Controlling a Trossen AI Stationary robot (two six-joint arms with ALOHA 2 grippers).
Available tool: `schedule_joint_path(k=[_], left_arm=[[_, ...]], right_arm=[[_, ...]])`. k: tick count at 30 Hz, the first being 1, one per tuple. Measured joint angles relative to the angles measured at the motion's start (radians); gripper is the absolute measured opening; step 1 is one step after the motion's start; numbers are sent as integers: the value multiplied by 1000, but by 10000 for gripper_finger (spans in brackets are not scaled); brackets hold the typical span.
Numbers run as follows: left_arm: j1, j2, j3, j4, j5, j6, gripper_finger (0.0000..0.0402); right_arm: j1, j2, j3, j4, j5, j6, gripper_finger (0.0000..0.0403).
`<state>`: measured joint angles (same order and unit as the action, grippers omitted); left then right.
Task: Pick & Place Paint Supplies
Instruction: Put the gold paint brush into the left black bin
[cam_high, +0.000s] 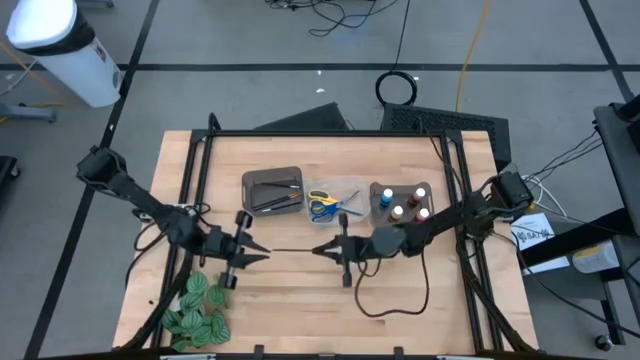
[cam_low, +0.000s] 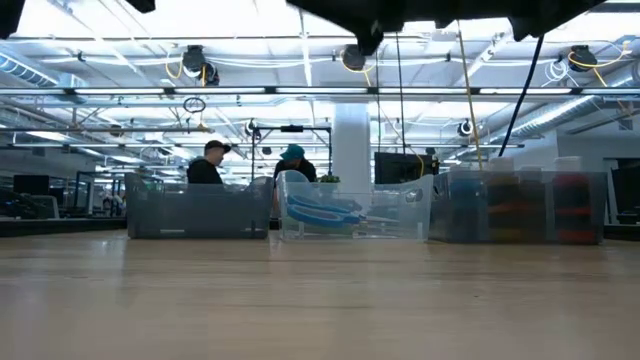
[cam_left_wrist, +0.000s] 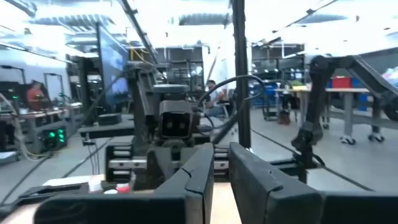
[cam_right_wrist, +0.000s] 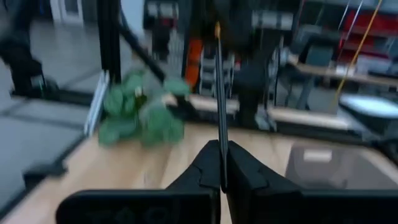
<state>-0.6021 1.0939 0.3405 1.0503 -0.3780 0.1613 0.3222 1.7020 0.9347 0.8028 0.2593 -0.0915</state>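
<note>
My right gripper (cam_high: 318, 250) is shut on a thin dark paintbrush (cam_high: 295, 250) above the middle of the table. The brush points toward the table's left. It also shows in the right wrist view (cam_right_wrist: 221, 93), running forward from the fingers. My left gripper (cam_high: 264, 256) faces it from the left, its fingers a narrow gap apart in the left wrist view (cam_left_wrist: 221, 180) and empty. The brush's free tip (cam_high: 273, 250) ends just short of the left gripper. More brushes lie in the grey bin (cam_high: 272, 190), scissors (cam_high: 322, 205) in the clear middle bin, and paint bottles (cam_high: 402, 203) in the right bin. My right gripper pinches the paintbrush by its near end (cam_right_wrist: 222, 149) between its two fingers. The fingers come level from the table's right and lie along the brush. The brush sticks out level past the fingertips, lifted clear of the table, with its free tip (cam_right_wrist: 217, 28) toward the left arm.
A green striped leafy bunch (cam_high: 197, 310) lies at the near left corner. A dark cable (cam_high: 395, 295) loops on the table under the right arm. The three bins stand in a row at the far side (cam_low: 350, 215). People sit in the room beyond (cam_low: 210, 165).
</note>
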Motion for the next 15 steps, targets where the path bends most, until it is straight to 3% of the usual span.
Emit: schedule_joint_path(k=[4, 12, 15], left_arm=[[0, -1, 11, 30, -8, 43, 90], [-3, -17, 12, 119, 9, 121, 208], [-3, -39, 13, 137, -29, 154, 236]], right_arm=[[0, 0, 0, 114, -3, -8, 0], [0, 1, 0, 252, -2, -60, 1], [0, 0, 0, 258, -22, -62, 1]])
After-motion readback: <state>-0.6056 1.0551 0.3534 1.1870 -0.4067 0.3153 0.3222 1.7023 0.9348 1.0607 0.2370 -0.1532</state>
